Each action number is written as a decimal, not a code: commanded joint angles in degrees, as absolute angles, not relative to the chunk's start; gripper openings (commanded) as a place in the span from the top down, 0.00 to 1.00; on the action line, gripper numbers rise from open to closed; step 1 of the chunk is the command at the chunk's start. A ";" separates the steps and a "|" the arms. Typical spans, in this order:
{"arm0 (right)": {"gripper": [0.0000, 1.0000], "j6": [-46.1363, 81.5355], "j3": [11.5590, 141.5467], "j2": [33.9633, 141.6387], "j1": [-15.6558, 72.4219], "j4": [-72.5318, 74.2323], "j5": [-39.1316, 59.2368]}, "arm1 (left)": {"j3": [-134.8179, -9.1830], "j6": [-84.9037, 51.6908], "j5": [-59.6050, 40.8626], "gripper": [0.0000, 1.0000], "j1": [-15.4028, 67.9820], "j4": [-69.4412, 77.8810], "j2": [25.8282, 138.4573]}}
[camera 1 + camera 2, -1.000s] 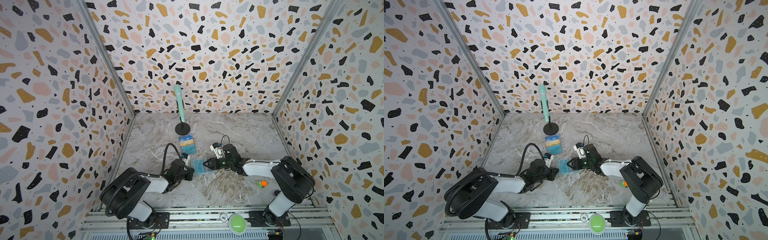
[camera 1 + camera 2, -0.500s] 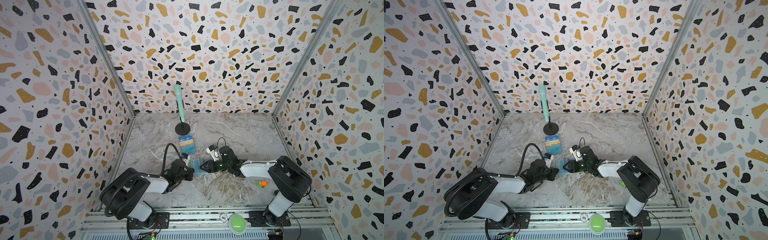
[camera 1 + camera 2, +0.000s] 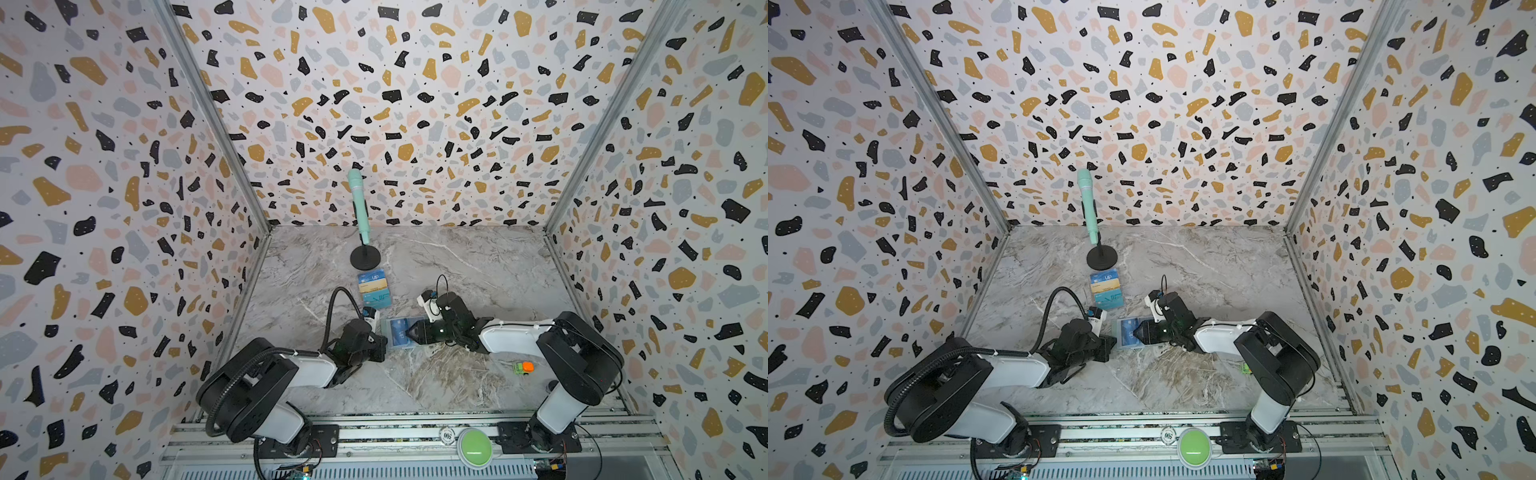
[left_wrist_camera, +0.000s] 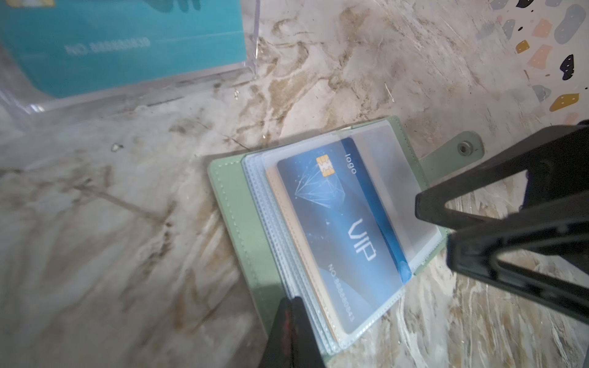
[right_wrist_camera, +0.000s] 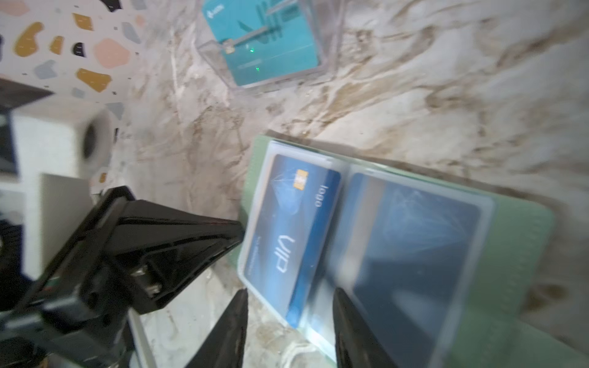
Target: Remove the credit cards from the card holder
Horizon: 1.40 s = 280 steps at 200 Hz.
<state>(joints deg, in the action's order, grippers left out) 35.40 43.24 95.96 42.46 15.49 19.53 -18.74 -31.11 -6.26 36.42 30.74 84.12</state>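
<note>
The mint-green card holder (image 3: 395,322) (image 3: 1121,322) lies open on the marble floor between my two grippers. Its green cover (image 4: 242,223) (image 5: 516,255) frames pale transparent sleeves. A dark blue credit card (image 4: 344,229) (image 5: 287,232) marked VIP sits in the top sleeve, with a brighter blue strip along its spine-side edge. A tan card edge (image 4: 274,188) shows under it. My left gripper (image 3: 382,343) (image 4: 293,306) is shut, its tips resting on the cover's edge. My right gripper (image 3: 411,332) (image 5: 290,302) is open, its fingers astride the blue card's near corner.
A clear tiered stand (image 3: 374,289) (image 3: 1106,291) with several cards stands just behind the holder. Further back is a mint microphone (image 3: 359,208) on a black round base. A small green and orange toy (image 3: 523,367) lies by the right arm. Patterned walls enclose three sides.
My right gripper slid left over the open holder, then drew back a little to the right. The left gripper and the holder have stayed put.
</note>
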 commanded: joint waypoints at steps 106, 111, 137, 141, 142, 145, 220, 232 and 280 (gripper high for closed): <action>0.50 33.66 44.82 94.99 42.58 4.87 6.63 | -17.71 -30.85 -5.84 0.94 36.30 28.04 85.26; 0.50 33.59 44.75 94.89 42.63 4.68 6.34 | -17.75 -30.85 -5.86 0.94 36.30 27.99 85.41; 0.49 33.60 44.72 94.62 42.63 4.42 6.27 | -18.18 -30.85 -5.95 0.94 36.30 28.04 85.96; 0.49 33.58 44.73 94.66 42.58 4.41 6.40 | -18.19 -30.85 -5.93 0.94 36.30 28.04 86.10; 0.49 33.58 44.69 94.71 42.60 4.40 6.41 | -18.19 -30.85 -5.95 0.94 36.30 28.04 86.12; 0.49 33.59 44.70 94.70 42.62 4.40 6.39 | -18.27 -30.85 -6.03 0.94 36.29 28.04 86.15; 0.49 34.47 45.18 97.20 42.50 7.29 12.25 | -18.63 -30.54 -6.33 0.94 36.30 27.84 86.48; 0.49 35.08 45.09 97.62 42.45 8.44 13.91 | -18.62 -30.50 -6.42 0.94 36.30 27.86 86.51; 0.49 37.98 43.10 97.04 40.30 15.45 22.25 | -18.63 -30.46 -6.50 0.94 36.30 28.12 86.92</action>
